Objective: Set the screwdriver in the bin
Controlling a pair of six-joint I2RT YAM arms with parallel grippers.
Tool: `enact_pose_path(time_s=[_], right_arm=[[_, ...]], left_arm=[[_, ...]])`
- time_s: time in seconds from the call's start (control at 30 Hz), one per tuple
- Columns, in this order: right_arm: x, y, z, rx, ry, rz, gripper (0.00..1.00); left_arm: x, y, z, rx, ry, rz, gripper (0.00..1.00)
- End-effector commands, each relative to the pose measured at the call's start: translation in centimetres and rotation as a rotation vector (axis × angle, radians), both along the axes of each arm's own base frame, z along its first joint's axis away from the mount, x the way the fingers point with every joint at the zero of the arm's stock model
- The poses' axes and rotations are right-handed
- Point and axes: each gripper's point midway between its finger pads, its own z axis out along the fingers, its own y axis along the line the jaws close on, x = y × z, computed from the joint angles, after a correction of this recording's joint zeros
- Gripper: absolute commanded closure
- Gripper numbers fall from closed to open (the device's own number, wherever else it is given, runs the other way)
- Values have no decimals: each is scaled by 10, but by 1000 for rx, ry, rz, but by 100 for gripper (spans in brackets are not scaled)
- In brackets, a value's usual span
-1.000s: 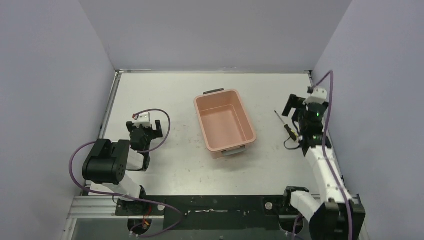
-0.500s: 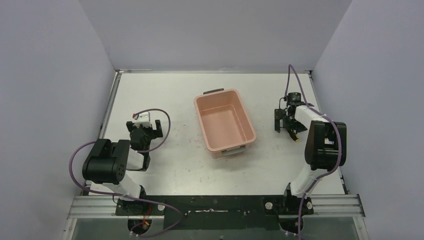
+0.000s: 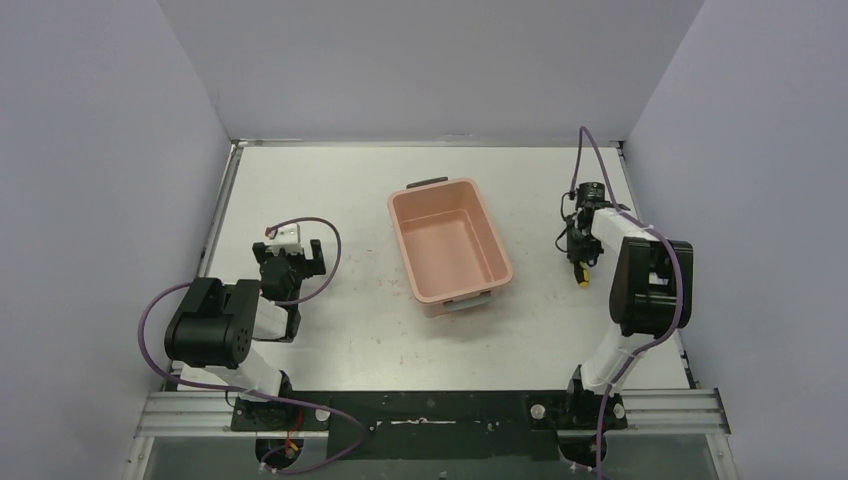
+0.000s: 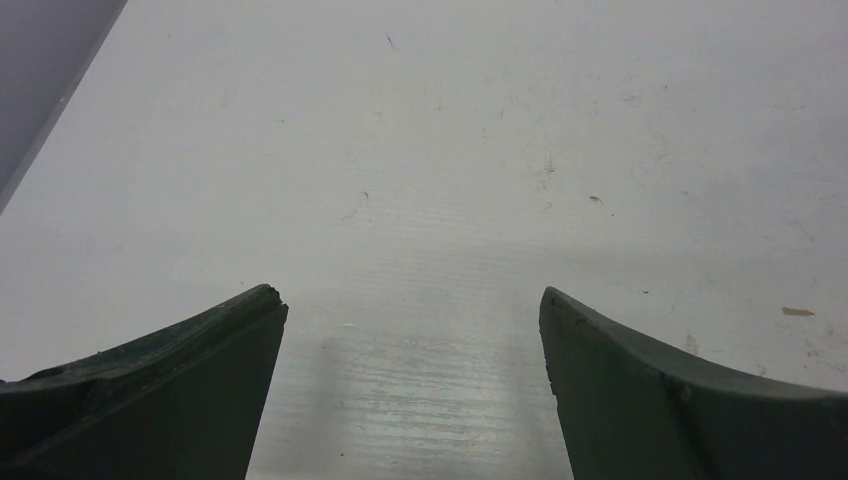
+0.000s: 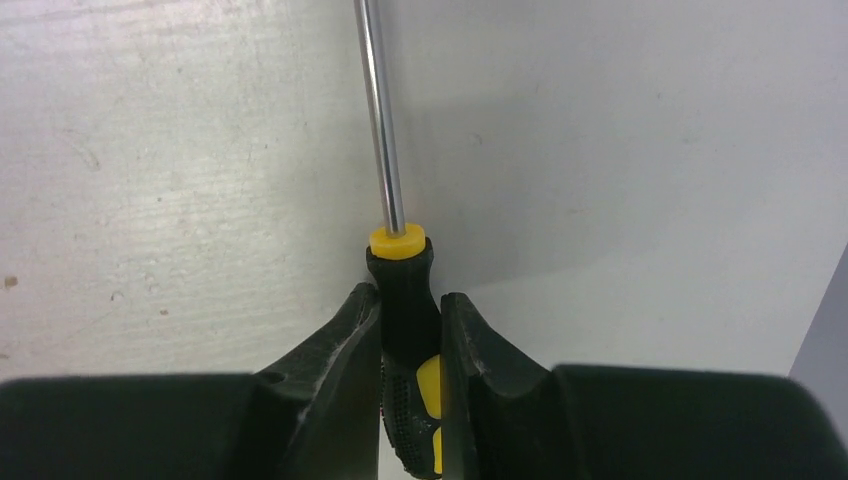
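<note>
I have the right gripper [image 5: 410, 300] closed on the screwdriver [image 5: 400, 262]. In the right wrist view the two fingers press the black handle from either side, just behind the yellow collar. The bright shaft runs straight out past the fingertips, in line with the gripper.

From the top camera the right gripper [image 3: 577, 243] sits over the right side of the table [image 3: 330, 180], with the screwdriver [image 3: 581, 274] under it. Its long axis runs roughly near to far, and the yellow butt end shows on the near side. At that size I cannot tell whether the tool is off the surface or lying on it; the shadow beside the shaft in the wrist view suggests it is low at most.

The bin [image 3: 450, 245] stands to the left of that gripper, apart from it with bare table between. It is empty, and its long side also runs roughly near to far. So the carry I expect is a lift and then a move leftward over the bin's right wall. The tool is already aligned with the bin's length, so I judge that little turning is needed.

The left gripper [image 4: 408, 297] is spread wide over bare table with nothing between its fingers. In the top view the left gripper [image 3: 290, 258] is well left of the bin and farther from the screwdriver, so this job belongs to the right arm.
</note>
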Motion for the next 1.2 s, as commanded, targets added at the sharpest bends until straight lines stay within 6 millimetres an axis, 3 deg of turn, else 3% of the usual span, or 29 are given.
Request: enact_pose_path(time_s=[0.0,0.17,0.3,0.47,0.63,0.7,0.8,1.0,1.17], right_arm=[[5,1,57,-3,-99,-15,100],[10,10,145,18,-258,-66,100],[17,38,221,93,-415,-64,100],[20,132,296,251,-600,78,100],[11,244,334,437,-750,283,100],[6,281,321,496,-743,369,100],[4,311,278,521,-642,409,100],[-9,335,174,463,-376,442,100],[-27,341,111,407,-236,426,100]], left_arm=[[11,0,15,-15,-57,0,3],[11,0,16,-15,-58,0,3],[11,0,15,-16,-57,0,3],[11,0,15,-15,-57,0,3],[11,0,15,-15,-57,0,3],[11,0,15,-14,-57,1,3],[11,0,15,-15,-56,1,3],[11,0,15,-14,-55,1,3],[11,0,15,-14,-55,1,3]])
